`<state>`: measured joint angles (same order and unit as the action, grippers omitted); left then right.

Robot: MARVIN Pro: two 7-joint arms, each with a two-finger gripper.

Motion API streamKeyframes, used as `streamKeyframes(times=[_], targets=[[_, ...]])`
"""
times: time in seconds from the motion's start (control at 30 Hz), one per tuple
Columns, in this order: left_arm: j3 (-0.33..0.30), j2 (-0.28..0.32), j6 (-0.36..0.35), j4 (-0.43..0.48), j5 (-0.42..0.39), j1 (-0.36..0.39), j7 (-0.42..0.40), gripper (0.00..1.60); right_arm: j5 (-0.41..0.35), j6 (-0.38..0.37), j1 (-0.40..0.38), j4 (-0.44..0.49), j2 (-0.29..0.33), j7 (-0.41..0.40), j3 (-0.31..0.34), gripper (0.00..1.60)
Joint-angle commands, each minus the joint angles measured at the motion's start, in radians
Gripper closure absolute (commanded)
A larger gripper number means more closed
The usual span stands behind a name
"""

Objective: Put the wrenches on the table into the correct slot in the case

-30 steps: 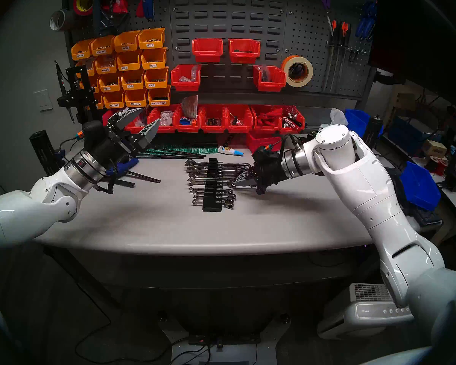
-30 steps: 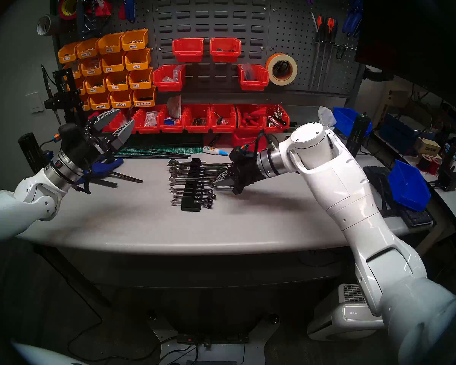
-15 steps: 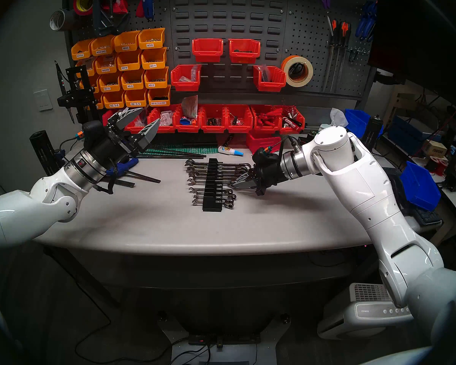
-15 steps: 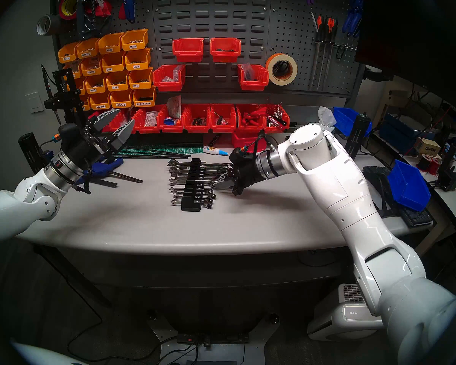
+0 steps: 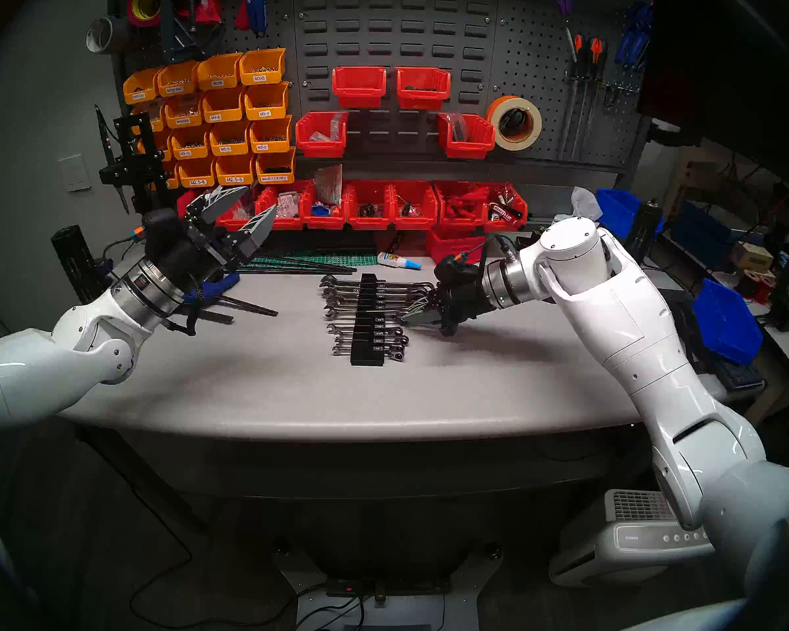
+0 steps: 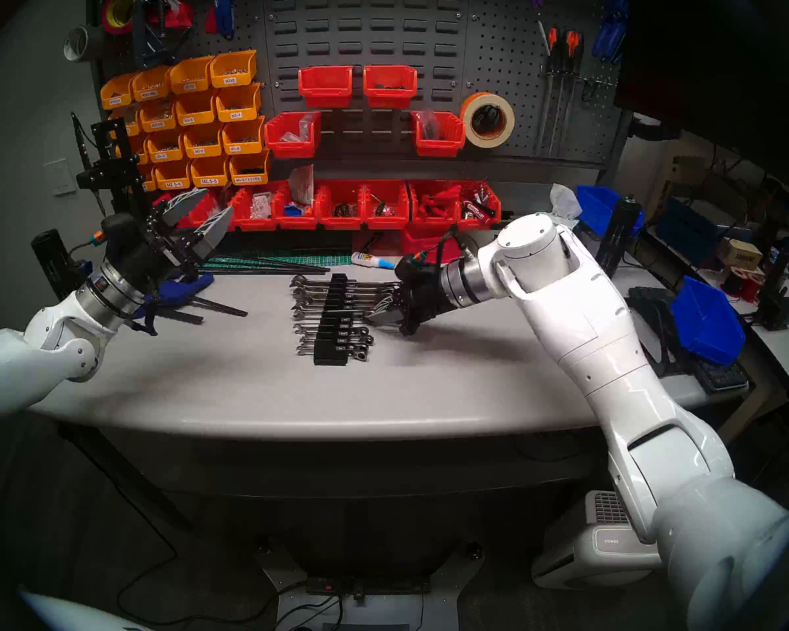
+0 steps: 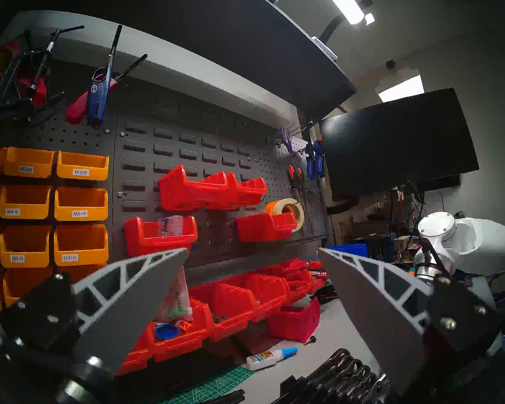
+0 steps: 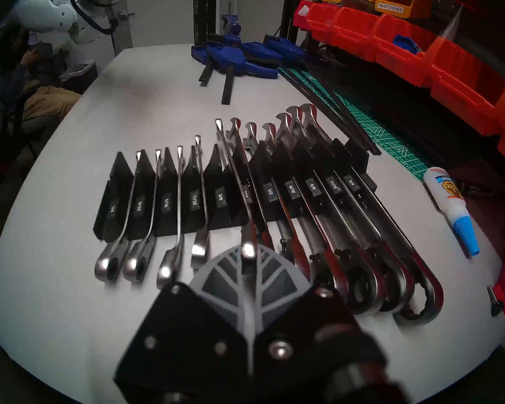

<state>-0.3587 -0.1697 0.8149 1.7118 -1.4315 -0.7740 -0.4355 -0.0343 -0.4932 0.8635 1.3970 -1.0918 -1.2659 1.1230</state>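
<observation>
Right claw clamped on wrench ring end — shaft tilted across case mid-slots.

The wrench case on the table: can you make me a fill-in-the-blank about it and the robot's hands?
The left gripper hovers with jaws ____.
The right gripper grips a wrench between labels 3/8 and ____.
The case label nearest the glue bottle reads ____.
Missing: open; 1/2; 3/4.

black case, chrome wrenches, light-grey table
</observation>
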Motion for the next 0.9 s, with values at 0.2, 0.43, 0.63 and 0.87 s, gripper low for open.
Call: streamKeyframes(times=[0.2, 0.43, 0.63, 0.87], targets=[[-0.025, 0.0, 0.016, 0.0, -0.002, 0.025, 0.003, 0.0, -0.001, -0.04, -0.046, 0.022, 0.004, -0.019, 0.007, 0.91], [-0.025, 0.0, 0.016, 0.0, -0.002, 0.025, 0.003, 0.0, -0.003, -0.039, -0.038, 0.033, 0.006, -0.019, 0.017, 0.93], [-0.024, 0.001, 0.015, 0.001, -0.003, 0.025, 0.003, 0.0, -0.019, -0.036, -0.028, 0.055, -0.005, 0.01, 0.054, 0.79], [-0.024, 0.001, 0.015, 0.001, -0.003, 0.025, 0.003, 0.0, -0.038, -0.016, -0.021, 0.069, -0.018, 0.041, 0.098, 0.25]])
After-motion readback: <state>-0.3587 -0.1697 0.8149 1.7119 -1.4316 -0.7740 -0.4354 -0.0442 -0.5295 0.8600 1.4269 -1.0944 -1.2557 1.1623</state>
